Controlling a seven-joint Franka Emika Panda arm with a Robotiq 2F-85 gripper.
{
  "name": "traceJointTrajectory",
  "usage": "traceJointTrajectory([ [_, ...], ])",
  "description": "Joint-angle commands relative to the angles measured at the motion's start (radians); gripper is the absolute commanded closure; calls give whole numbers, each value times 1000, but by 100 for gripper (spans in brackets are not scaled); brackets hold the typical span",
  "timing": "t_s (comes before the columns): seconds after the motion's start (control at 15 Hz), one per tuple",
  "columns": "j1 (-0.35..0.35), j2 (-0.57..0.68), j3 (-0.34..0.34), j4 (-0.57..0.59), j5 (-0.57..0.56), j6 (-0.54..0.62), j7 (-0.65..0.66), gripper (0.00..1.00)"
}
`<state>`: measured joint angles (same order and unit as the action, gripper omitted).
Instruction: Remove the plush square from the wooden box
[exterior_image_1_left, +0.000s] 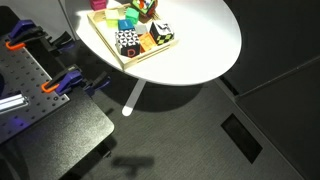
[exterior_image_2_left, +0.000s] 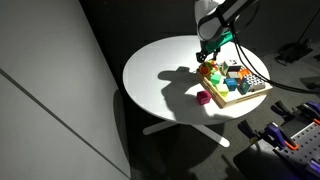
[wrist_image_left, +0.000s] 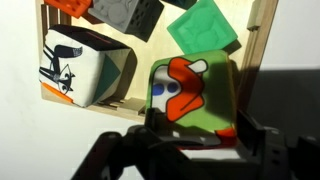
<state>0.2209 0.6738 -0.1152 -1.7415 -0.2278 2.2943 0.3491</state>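
The plush square (wrist_image_left: 190, 95) is green with orange, white and blue patches. In the wrist view it sits between my two fingers at the near corner of the wooden box (wrist_image_left: 262, 40), overlapping the rim. My gripper (wrist_image_left: 200, 135) is shut on its sides. In the second exterior view my gripper (exterior_image_1_left: 147, 8) (exterior_image_2_left: 208, 58) hangs over the corner of the wooden box (exterior_image_1_left: 105, 42) (exterior_image_2_left: 250, 98) with the plush square (exterior_image_2_left: 207, 69) just below it. I cannot tell whether the plush still touches the box floor.
Inside the box lie a white cube with black marks (wrist_image_left: 75, 65) (exterior_image_1_left: 127, 42), a green tile (wrist_image_left: 205, 28), a grey block (wrist_image_left: 125, 12) and other coloured toys. A small magenta object (exterior_image_2_left: 203, 98) lies on the round white table (exterior_image_2_left: 160, 75) (exterior_image_1_left: 200, 40) beside the box.
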Motion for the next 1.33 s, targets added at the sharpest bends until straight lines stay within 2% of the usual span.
traceJointTrajectory([
  [0.0, -3, 9, -1, 32, -9, -27, 16, 51],
  [0.27, 0, -30, 4, 13, -4, -60, 20, 78],
  [0.47, -2, -59, 12, -3, 2, -35, 24, 94],
  [0.6, -3, -71, 21, -6, 7, -25, 23, 92],
  [0.73, -2, -86, 31, -15, 9, -6, 24, 95],
  [1.27, 9, -123, 74, -63, 18, 94, 22, 94],
])
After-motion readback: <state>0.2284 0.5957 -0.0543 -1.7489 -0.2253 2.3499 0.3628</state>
